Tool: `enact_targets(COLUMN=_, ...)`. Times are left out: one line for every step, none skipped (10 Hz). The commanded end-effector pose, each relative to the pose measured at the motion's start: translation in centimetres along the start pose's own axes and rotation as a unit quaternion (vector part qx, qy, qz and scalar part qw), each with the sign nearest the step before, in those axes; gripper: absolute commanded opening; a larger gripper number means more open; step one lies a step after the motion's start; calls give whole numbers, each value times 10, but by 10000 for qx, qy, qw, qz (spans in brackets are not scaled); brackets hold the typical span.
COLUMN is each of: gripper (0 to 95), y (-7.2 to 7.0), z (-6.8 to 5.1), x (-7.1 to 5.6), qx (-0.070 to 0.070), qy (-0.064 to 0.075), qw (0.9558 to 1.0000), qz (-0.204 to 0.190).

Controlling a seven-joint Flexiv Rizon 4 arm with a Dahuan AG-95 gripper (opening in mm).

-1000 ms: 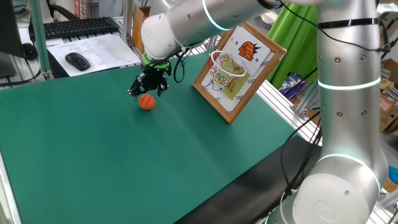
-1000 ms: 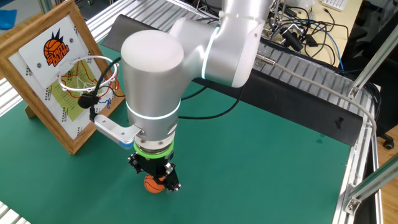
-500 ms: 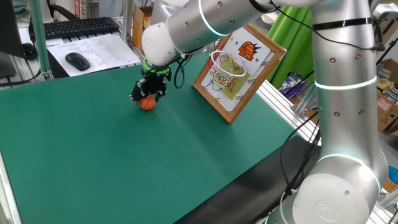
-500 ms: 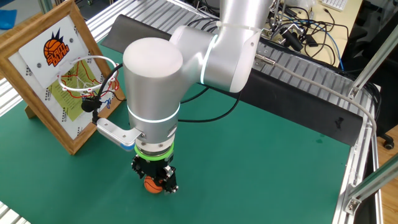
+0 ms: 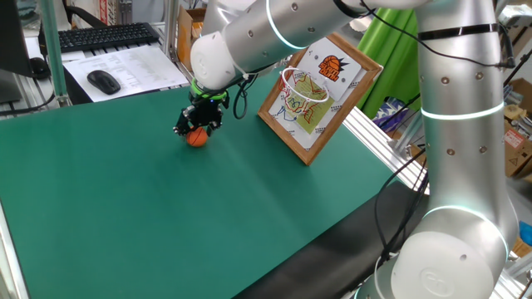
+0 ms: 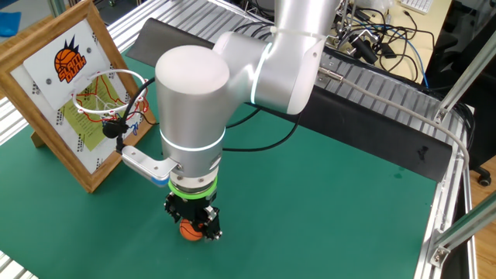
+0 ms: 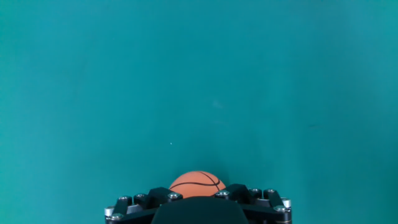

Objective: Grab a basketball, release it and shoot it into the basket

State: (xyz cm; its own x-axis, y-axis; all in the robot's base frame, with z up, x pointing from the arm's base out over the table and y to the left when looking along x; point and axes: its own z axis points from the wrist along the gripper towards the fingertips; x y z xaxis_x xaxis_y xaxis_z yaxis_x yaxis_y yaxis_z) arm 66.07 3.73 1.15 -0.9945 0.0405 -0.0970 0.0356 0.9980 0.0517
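The tiny orange basketball (image 5: 196, 139) rests on the green table, left of the basket. It also shows in the other fixed view (image 6: 188, 231) and at the bottom of the hand view (image 7: 196, 181). My gripper (image 5: 198, 132) points straight down over it, low at the table, with its black fingers on either side of the ball; the jaws stand wider than the ball. It shows in the other fixed view (image 6: 192, 225) too. The basket (image 5: 302, 85), a white wire hoop with net (image 6: 105, 94), hangs on the tilted wood-framed board (image 5: 332, 60), to the right of the gripper.
A black mouse (image 5: 104, 80), papers (image 5: 137, 62) and a keyboard (image 5: 100, 35) lie behind the table's far left edge. Aluminium rails (image 6: 387, 101) and a tangle of cables (image 6: 376, 39) run along another side. My arm's large silver links (image 6: 232, 77) tower over the ball.
The gripper has come down from just above the ball to around it at table level. Since half a second ago it has hardly moved. The ball has stayed in place.
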Motion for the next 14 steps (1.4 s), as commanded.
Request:
enact_targets(gripper=570, y=0, z=0, x=0, qx=-7, qy=-7, qw=10000, qz=-7)
enact_targets(gripper=570, y=0, z=0, x=0, qx=-7, qy=-10, qw=10000, qz=-6)
enact_targets(gripper=380, y=0, z=0, x=-1, qx=-7, qy=-16, qw=10000, qz=-7)
enact_targets(gripper=380, y=1, z=-1, x=-1, qx=-5, qy=-22, qw=10000, qz=-10)
enact_targets(gripper=380, y=1, z=-1, x=-2, qx=-5, qy=-25, qw=10000, qz=-11)
enact_targets(gripper=380, y=2, z=-4, x=-4, qx=-1, qy=-22, qw=10000, qz=-4)
enact_targets(gripper=380, y=2, z=-4, x=-4, qx=4, qy=-30, qw=10000, qz=3)
enact_targets(gripper=380, y=2, z=-5, x=-4, qx=4, qy=-45, qw=10000, qz=15)
enact_targets(gripper=380, y=2, z=-7, x=-4, qx=8, qy=-66, qw=10000, qz=41)
enact_targets(gripper=380, y=2, z=-13, x=-5, qx=9, qy=-63, qw=10000, qz=42)
enact_targets(gripper=380, y=2, z=-18, x=-6, qx=10, qy=-48, qw=10000, qz=41)
enact_targets(gripper=380, y=2, z=-27, x=-7, qx=15, qy=-12, qw=10000, qz=38)
enact_targets(gripper=380, y=1, z=-38, x=-8, qx=23, qy=19, qw=10000, qz=28)
enact_targets(gripper=380, y=0, z=-46, x=-9, qx=29, qy=36, qw=10000, qz=8)
